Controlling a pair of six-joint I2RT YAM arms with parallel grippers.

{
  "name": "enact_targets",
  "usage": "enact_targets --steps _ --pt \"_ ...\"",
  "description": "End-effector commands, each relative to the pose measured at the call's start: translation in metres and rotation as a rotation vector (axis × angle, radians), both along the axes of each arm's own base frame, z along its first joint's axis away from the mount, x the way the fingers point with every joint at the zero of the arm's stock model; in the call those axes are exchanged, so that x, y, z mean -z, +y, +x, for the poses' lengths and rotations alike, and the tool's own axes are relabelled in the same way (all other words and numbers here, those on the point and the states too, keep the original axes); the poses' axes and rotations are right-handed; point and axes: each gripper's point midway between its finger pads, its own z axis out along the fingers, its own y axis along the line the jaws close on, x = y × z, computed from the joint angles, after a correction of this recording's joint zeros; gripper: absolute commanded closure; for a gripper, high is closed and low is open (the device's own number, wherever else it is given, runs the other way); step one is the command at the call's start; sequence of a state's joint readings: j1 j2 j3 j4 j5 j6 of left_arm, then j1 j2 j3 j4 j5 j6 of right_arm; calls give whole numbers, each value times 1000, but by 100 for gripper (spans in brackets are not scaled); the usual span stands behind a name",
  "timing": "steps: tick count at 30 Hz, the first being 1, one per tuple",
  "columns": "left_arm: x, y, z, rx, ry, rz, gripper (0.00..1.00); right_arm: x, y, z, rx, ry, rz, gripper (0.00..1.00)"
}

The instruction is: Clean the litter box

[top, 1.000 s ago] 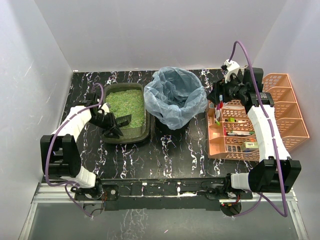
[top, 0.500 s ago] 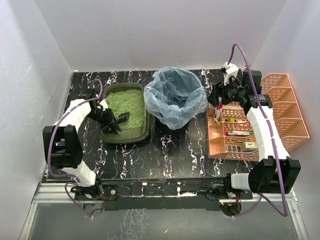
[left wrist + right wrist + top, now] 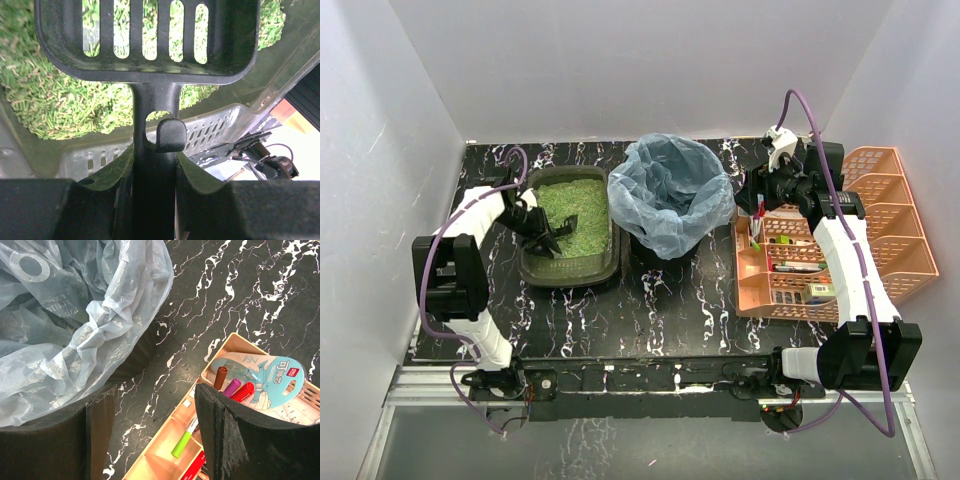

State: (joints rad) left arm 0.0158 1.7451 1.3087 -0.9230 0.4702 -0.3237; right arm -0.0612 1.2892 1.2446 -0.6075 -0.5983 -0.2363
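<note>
Left side: my left gripper (image 3: 154, 172) is pinched tight on the handle of a black slotted scoop (image 3: 150, 76), fingers pressed against both sides of the handle. The scoop's head reaches out over the litter box (image 3: 570, 273), and green litter shows through the slots. I cannot tell whether the head touches the litter or hangs just above it.

The litter box sits on the left rear part of the black marbled table (image 3: 660, 300), just beside the round bin (image 3: 650, 240), which stands to its right. The litter fills most of the box. In the left wrist view the near wall of the box shows bare.

Right side: my right gripper (image 3: 155, 432) has its fingers spread with nothing between them. It hangs above the strip of table between the bin and the orange organiser (image 3: 885, 215). The bin's blue bag (image 3: 75, 315) lies crumpled over its rim. Brown, purple and red markers (image 3: 232, 388) stand in the organiser's nearest compartment beside a blue card pack.
</note>
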Motion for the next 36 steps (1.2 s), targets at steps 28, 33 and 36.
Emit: enact_targets --steps 28,33,36 --pt "14 20 74 284 -406 242 100 -20 3 6 -30 -100 0 32" --pt "9 19 57 319 -346 226 100 -19 3 7 -34 -93 5 32" --pt "9 21 50 345 -338 235 100 -20 3 8 -35 -95 6 32"
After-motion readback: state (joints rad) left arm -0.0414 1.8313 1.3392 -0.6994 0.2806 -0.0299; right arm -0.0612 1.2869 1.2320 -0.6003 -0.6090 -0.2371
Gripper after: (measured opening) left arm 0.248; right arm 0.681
